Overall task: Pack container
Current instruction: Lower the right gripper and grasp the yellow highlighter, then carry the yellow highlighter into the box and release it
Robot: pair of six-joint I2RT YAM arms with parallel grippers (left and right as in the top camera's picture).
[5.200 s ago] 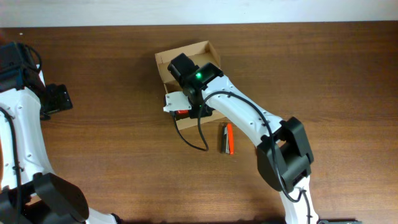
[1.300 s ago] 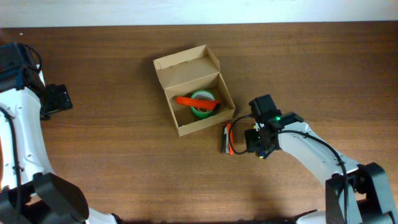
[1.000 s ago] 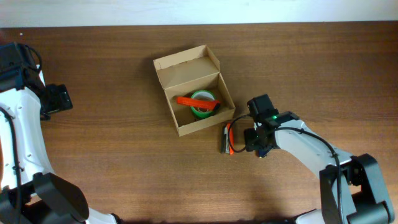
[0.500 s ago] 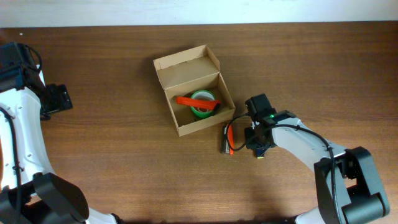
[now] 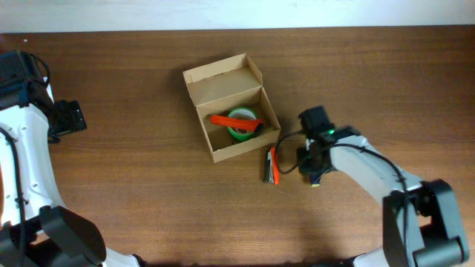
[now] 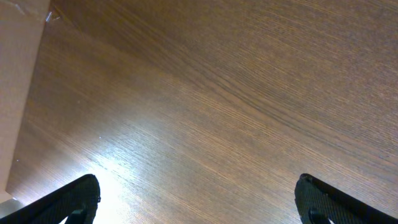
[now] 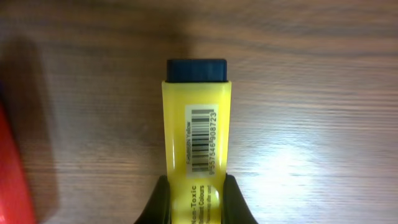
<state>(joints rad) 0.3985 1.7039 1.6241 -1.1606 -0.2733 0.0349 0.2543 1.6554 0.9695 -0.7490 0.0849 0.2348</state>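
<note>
The container (image 5: 231, 111), a tan cardboard box, stands open at mid-table with its flap lid tilted back. A green tape roll (image 5: 242, 119) and an orange pen (image 5: 223, 120) lie inside it. My right gripper (image 5: 308, 163) (image 7: 196, 199) sits right of the box, shut on a yellow highlighter (image 7: 196, 124) with a dark blue cap, held just over the wood. From overhead the arm hides the highlighter. My left gripper (image 5: 68, 119) (image 6: 199, 202) hangs open over bare table at the far left, with nothing between its fingers.
An orange and silver stapler lies on its side on the table between the box and my right gripper. A pale tan surface (image 6: 18, 93) shows at the left edge of the left wrist view.
My right gripper has closed on the yellow highlighter and shifted slightly right. The left arm, the box and its contents have not moved.
</note>
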